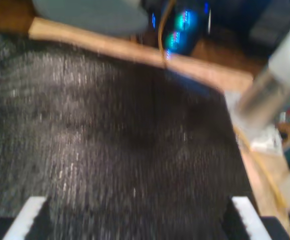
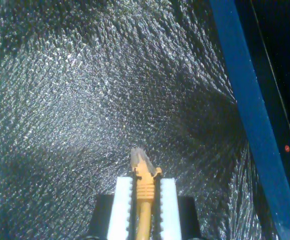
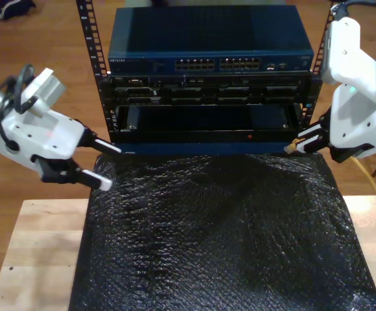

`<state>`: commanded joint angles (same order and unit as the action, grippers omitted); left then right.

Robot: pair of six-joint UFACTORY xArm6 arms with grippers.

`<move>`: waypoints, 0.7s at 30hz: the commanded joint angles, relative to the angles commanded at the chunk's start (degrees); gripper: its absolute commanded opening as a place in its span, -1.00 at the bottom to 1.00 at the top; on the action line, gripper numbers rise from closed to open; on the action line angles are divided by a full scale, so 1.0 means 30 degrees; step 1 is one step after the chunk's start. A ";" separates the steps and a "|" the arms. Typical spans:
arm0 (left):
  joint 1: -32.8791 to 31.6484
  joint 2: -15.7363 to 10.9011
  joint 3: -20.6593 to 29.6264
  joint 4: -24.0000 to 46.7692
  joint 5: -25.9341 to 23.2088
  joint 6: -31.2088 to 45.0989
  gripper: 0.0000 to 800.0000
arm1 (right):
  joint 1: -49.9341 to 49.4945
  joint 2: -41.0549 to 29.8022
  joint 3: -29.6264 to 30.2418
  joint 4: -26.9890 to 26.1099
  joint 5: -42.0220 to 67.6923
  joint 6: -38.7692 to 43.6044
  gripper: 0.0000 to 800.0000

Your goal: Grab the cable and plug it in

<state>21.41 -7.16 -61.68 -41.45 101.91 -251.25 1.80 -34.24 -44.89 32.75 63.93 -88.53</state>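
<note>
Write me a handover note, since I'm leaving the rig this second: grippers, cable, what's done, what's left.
My second gripper is shut on the cable just behind its clear plug. In the exterior view it sits at the right, near the blue switch in the rack.
My first gripper is open with nothing between its fingers, above the black mat at the exterior view's left.
Done: cable grabbed.
Left: carry the plug to a port on the switch and push it in.

No text, label or number is legible in any view. The blue network switch (image 3: 211,63) at twelve o'clock in the exterior view carries small pale marks beside its port rows, too small and blurred to read.
</note>
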 joint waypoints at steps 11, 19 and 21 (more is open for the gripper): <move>0.3399 -0.0293 -0.1084 0.3575 0.0029 0.2696 0.99 | -0.0088 0.0088 0.0117 -0.0029 0.0000 0.0029 -1.00; 0.5802 -0.1289 -0.0908 0.6447 0.0176 0.6007 0.99 | -0.0440 0.0117 0.0117 -0.0029 0.0029 0.0029 -1.00; 0.6681 -0.1670 -0.0352 0.6886 0.0176 0.7150 0.99 | -0.0440 0.0117 0.0117 -0.0059 0.0059 0.0029 -1.00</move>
<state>41.45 -12.18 -62.74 -20.79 102.44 -229.80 0.48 -33.89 -44.54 32.57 64.11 -88.44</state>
